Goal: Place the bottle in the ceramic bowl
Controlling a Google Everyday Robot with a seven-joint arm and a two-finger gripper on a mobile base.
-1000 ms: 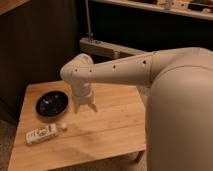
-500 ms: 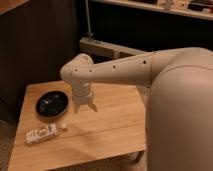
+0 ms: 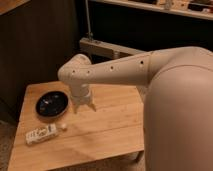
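A small white bottle (image 3: 45,133) with a round white cap and a dark-printed label lies on its side near the front left of the wooden table (image 3: 110,130). Behind it, toward the table's left edge, sits the glossy black ceramic bowl (image 3: 51,103), with nothing in it. My gripper (image 3: 84,107) points down over the table just right of the bowl and up-right of the bottle. Its two fingers stand apart with nothing between them. It touches neither object.
My white arm (image 3: 130,70) reaches in from the right, and its bulky shoulder covers the table's right side. A dark wall stands behind the table, with a metal rail (image 3: 107,49) at the back. The table's front edge runs close to the bottle.
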